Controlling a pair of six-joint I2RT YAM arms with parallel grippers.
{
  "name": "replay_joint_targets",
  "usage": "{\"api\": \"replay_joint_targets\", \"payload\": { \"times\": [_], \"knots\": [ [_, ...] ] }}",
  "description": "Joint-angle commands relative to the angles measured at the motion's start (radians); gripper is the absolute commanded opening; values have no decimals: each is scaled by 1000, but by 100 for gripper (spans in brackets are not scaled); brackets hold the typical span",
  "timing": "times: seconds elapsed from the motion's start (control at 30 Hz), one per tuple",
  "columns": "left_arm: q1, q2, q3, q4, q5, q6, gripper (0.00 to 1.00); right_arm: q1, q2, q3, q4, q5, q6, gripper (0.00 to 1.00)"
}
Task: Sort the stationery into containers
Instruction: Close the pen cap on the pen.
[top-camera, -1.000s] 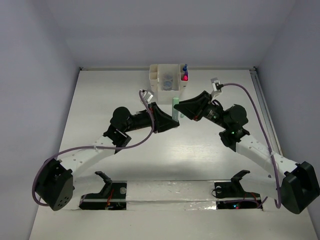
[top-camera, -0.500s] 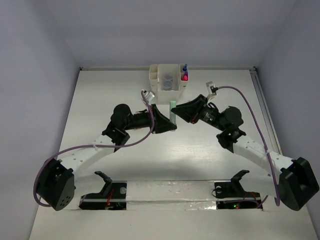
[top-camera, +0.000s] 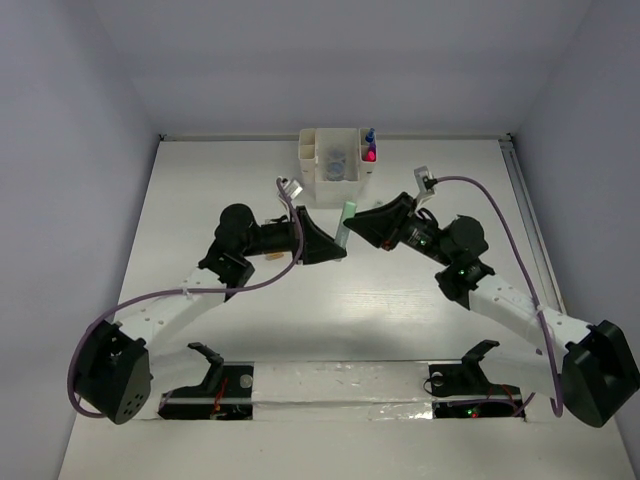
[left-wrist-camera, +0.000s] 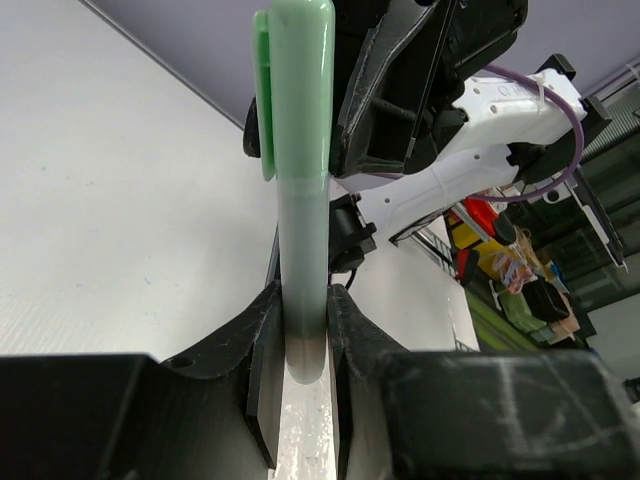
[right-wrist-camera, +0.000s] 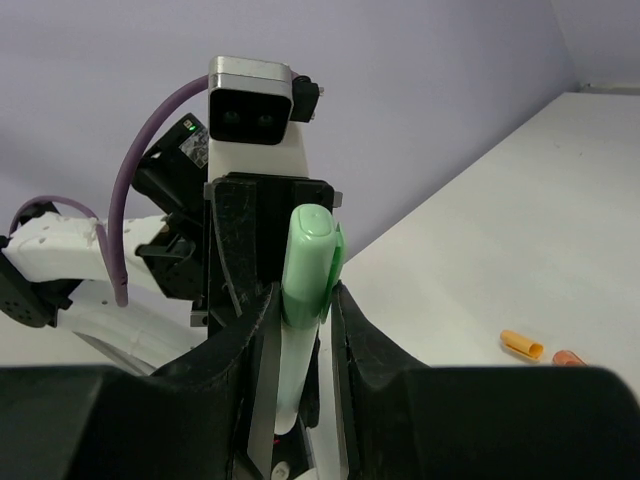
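The left end effector (left-wrist-camera: 305, 330) is clamped on the lower end of the mint green marker (left-wrist-camera: 303, 130). The marker is a smooth, round-tipped plastic stick with a side clip, held cap up and slightly tilted. The right end effector (right-wrist-camera: 303, 310) brackets it closely; whether it pinches cannot be told. The left arm (top-camera: 190, 295) and right arm (top-camera: 510, 300) stretch inward and meet above the surface (top-camera: 200, 190), near the white organizer (top-camera: 312, 172).

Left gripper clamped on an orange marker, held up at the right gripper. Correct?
No: it's a mint green marker, not orange, per the left wrist view. The left gripper is clamped on it, held up at the right gripper.
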Motion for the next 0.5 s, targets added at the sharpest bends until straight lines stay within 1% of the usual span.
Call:
{"api": "replay_joint_targets", "payload": {
  "times": [0.0, 0.03, 0.13, 0.17, 0.27, 0.37, 0.43, 0.47],
  "knots": [
    [70, -132, 126, 435, -275, -43, 0, 79, 13, -49, -392, -313, -73, 0],
    [70, -141, 101, 432, -276, -43, 0, 79, -15, -35, -389, -275, -72, 0],
    [70, -174, -3, 421, -272, -46, 0, 79, -29, 31, -377, -224, -72, 0],
    [59, -180, -58, 424, -266, -50, 0, 79, -17, 48, -354, -217, -70, 0],
    [49, -198, -155, 450, -255, -53, 0, 79, 26, 123, -331, -207, -75, 0],
    [49, -218, -197, 446, -266, -40, 0, 79, 98, 192, -335, -214, -93, 0],
    [49, -232, -200, 417, -275, -23, 0, 79, 134, 220, -358, -221, -112, 19],
    [49, -242, -206, 409, -284, -14, 0, 79, 135, 232, -357, -221, -124, 41]
  ]
}}
